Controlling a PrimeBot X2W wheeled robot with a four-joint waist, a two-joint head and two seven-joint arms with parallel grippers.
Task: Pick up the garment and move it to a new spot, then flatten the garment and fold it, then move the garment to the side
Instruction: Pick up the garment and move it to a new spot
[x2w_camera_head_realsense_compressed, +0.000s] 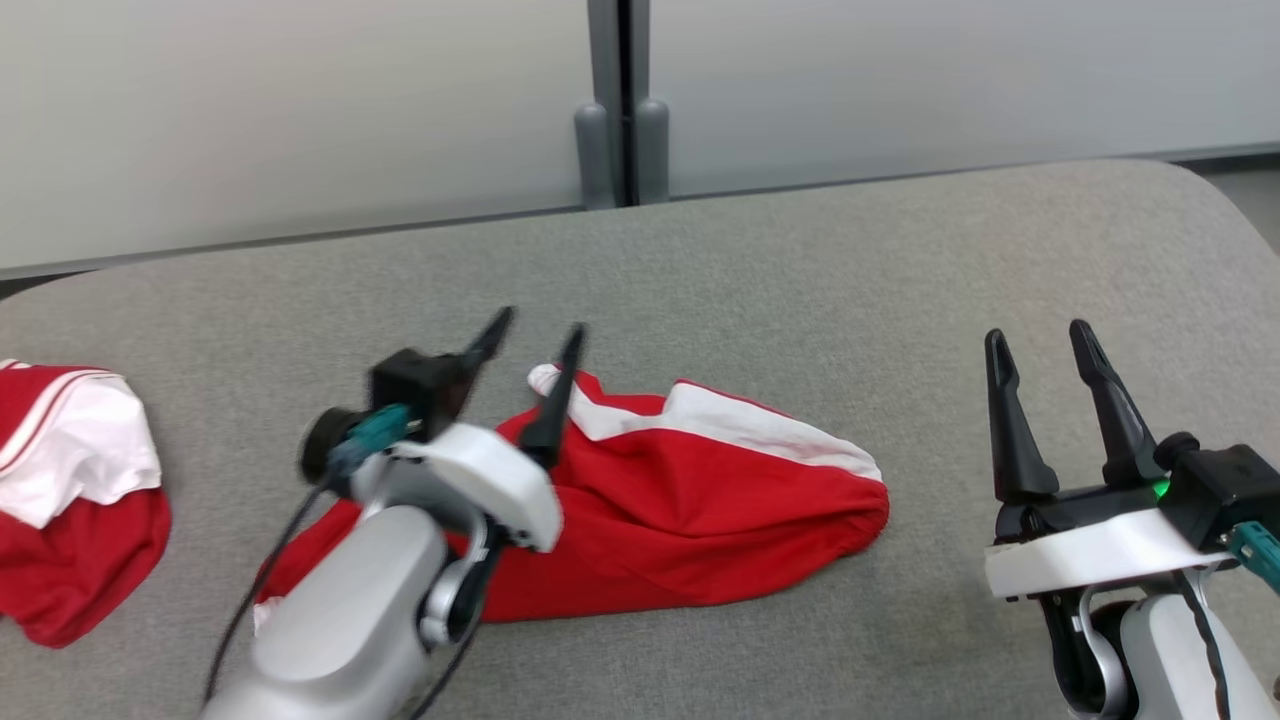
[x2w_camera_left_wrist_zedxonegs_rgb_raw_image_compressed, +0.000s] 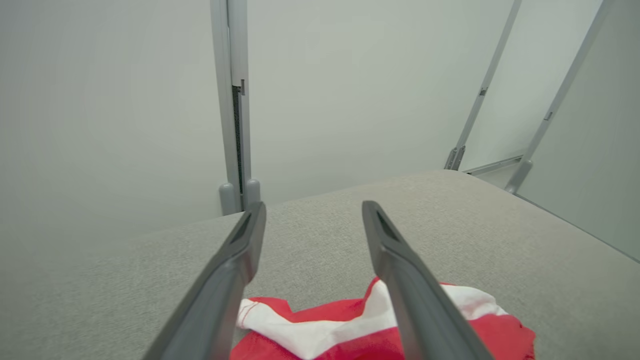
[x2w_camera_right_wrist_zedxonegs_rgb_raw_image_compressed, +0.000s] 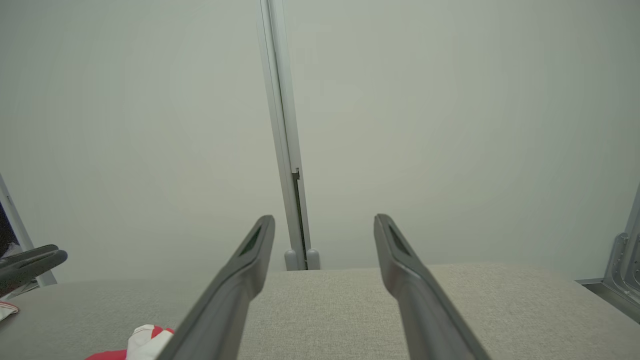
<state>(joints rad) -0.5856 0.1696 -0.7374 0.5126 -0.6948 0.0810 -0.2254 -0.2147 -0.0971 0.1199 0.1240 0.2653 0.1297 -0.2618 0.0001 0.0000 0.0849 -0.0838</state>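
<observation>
Garment (x2w_camera_head_realsense_compressed: 700, 500), centre frame: red and white cloth, soft, matt, creased. Table top (x2w_camera_head_realsense_compressed: 800, 250): grey woven fabric, coarse, matt. Left gripper (x2w_camera_head_realsense_compressed: 541, 322) and right gripper (x2w_camera_head_realsense_compressed: 1037, 330): dark, matt, plastic-looking fingers. Left forearm (x2w_camera_head_realsense_compressed: 350, 610), lower left: smooth silver shell, slight sheen. Wall panels (x2w_camera_head_realsense_compressed: 300, 100), top: pale, smooth, matt.

Lab-like test booth: pale partition panels (x2w_camera_head_realsense_compressed: 300, 120), grey padded table (x2w_camera_head_realsense_compressed: 800, 260)

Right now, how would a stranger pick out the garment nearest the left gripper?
On the wide grey fabric surface, look near the middle, by the left gripper with open jaws. There lies a spread red cloth garment with a white band; the other red-and-white garment sits bunched at the left edge.
</observation>
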